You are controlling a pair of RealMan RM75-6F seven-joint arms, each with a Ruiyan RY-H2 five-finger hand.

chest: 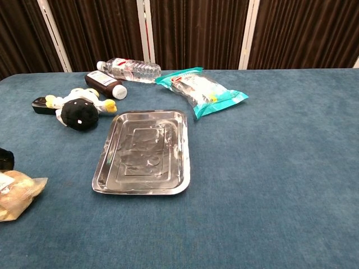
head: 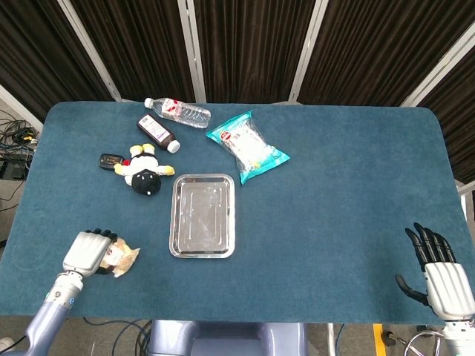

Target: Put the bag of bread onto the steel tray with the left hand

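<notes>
The bag of bread (head: pixel 123 256), clear with pale pieces inside, lies near the table's front left edge; its right end also shows in the chest view (chest: pixel 19 193). My left hand (head: pixel 89 252) lies over the bag's left part and covers most of it. How the fingers sit on the bag is hidden, and only a dark fingertip (chest: pixel 4 159) shows in the chest view. The steel tray (head: pixel 202 222) sits bare to the right of the bag, seen again in the chest view (chest: pixel 145 151). My right hand (head: pixel 438 273) rests at the front right corner, fingers apart and holding nothing.
Behind the tray lie a teal snack bag (head: pixel 247 145), a clear water bottle (head: pixel 177 112) and a brown bottle (head: pixel 157 133). A black and yellow plush toy (head: pixel 145 172) and a black key fob (head: pixel 110 160) lie behind the bread bag.
</notes>
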